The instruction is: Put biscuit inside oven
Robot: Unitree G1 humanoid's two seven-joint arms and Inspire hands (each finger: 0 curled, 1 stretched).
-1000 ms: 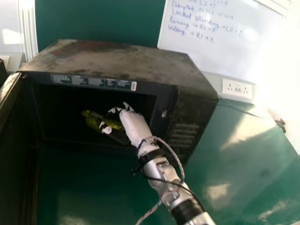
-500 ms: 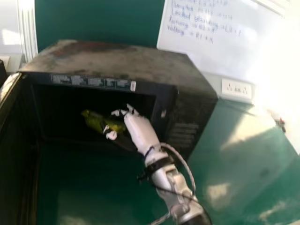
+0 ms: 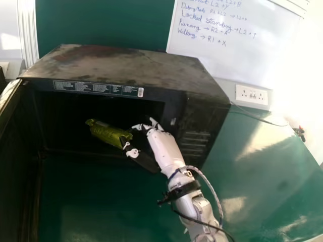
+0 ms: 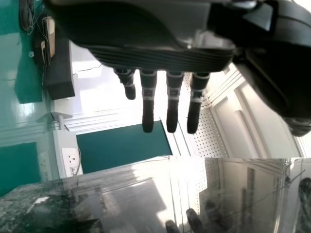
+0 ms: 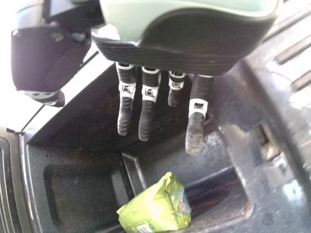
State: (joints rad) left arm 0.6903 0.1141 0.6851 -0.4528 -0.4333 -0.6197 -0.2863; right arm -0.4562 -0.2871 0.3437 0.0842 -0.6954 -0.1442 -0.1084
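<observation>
My right hand (image 3: 164, 146) reaches in from the lower right to the mouth of the black oven (image 3: 113, 89), fingers loosely extended at its right side. Inside the cavity lies the green biscuit packet (image 3: 108, 134), its right end close by the thumb. In the right wrist view the hand (image 5: 150, 92) has its fingers straight, apart from the packet (image 5: 158, 208), which rests on the oven floor. My left hand (image 4: 173, 97) is in the left wrist view with straight fingers and holds nothing.
The oven's door (image 3: 17, 166) stands open on the left. A whiteboard (image 3: 227, 45) and a wall socket (image 3: 251, 97) are behind and to the right. The green table (image 3: 257, 166) extends to the right of the oven.
My right hand has drawn back to the right and toward the robot, and its fingers have come off the packet. The packet stays in the oven, more of it now visible.
</observation>
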